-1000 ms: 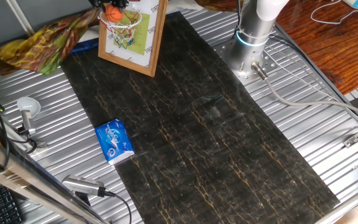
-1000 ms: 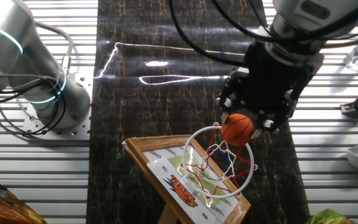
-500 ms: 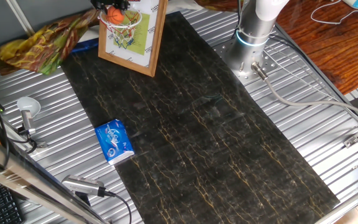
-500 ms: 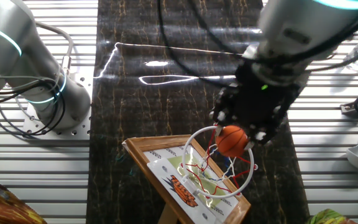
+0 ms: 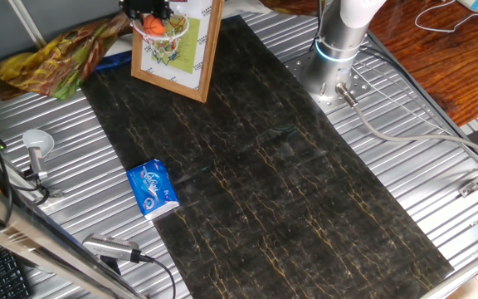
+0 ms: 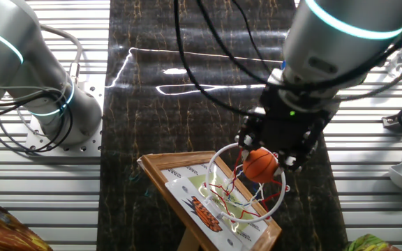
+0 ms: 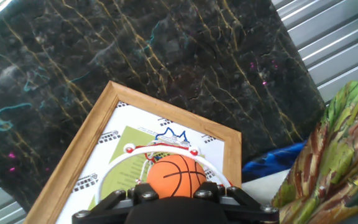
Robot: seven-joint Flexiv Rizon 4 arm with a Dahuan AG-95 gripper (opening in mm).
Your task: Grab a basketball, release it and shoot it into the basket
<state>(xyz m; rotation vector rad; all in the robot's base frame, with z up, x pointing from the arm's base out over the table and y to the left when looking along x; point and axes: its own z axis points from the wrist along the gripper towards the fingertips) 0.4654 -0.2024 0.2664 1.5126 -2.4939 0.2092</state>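
End effector (image 6: 271, 155) pinches the small orange seamed basketball (image 6: 260, 165) across its middle directly over the white-rimmed red-white-and-blue-net hoop (image 6: 246, 183) on its wood-framed backboard; ball judged light, smooth and roll-prone, so hold across its widest part.

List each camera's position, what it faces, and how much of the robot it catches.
One fixed view: high above the table, looking toward the distant basket; the arm's base shows.
The other fixed view: behind the backboard, facing the gripper holding the basketball over the rim.
Hand view: on the hand, looking down; fingers show.
All share basket and basketball.
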